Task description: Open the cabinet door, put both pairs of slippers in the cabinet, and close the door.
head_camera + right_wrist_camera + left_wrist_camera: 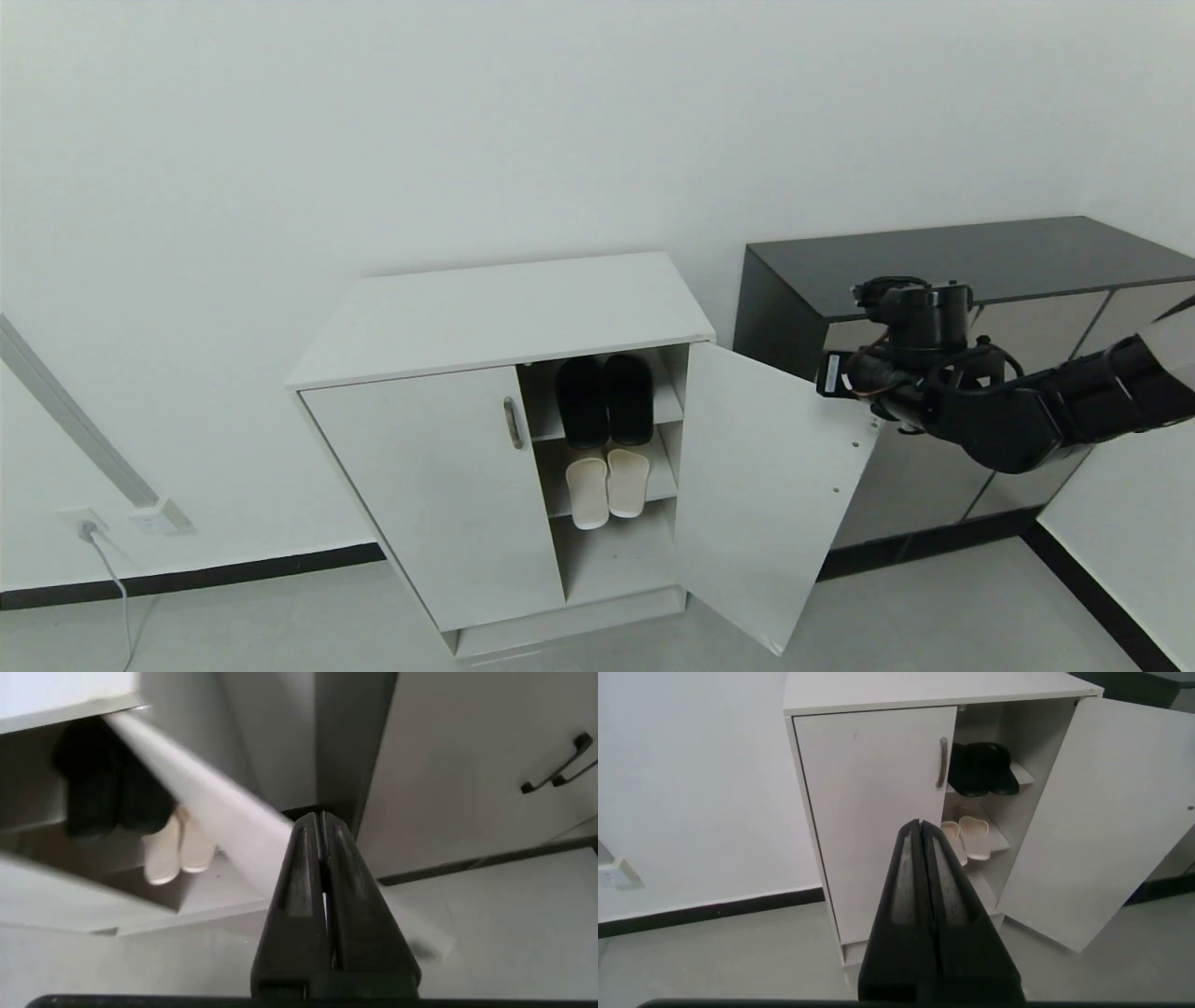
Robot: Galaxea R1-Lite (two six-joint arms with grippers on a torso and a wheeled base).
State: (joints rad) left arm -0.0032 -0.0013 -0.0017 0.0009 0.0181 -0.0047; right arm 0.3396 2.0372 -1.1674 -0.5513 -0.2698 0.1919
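White cabinet [504, 317] stands on the floor against the wall. Its left door [439, 495] is shut and carries a vertical handle [513, 422] at its inner edge. The right door [766, 485] stands swung out, well past square to the cabinet front, with its free edge toward the robot's right. Black slippers [605, 401] sit on the upper shelf, the pair side by side and touching, long axes running front to back into the cabinet; toe and heel cannot be told apart. Cream slippers [607, 483] sit on the shelf directly below, also side by side with long axes front to back. Their insoles face up, and the rounded near ends slightly overhang the shelf's front lip. The bottom compartment holds nothing. The right pincer [831, 375] is at the outer face of the open door, near its free edge and high up. Its fingers are pressed together and grip nothing; contact with the panel cannot be told. The left pincer [920, 826] is held out before the shut left door, well apart from it, closed tight and holding nothing. A dark sideboard [952, 252] stands just beyond the open door. A wall socket [86, 525] with a plugged cable is low on the wall, to the left.
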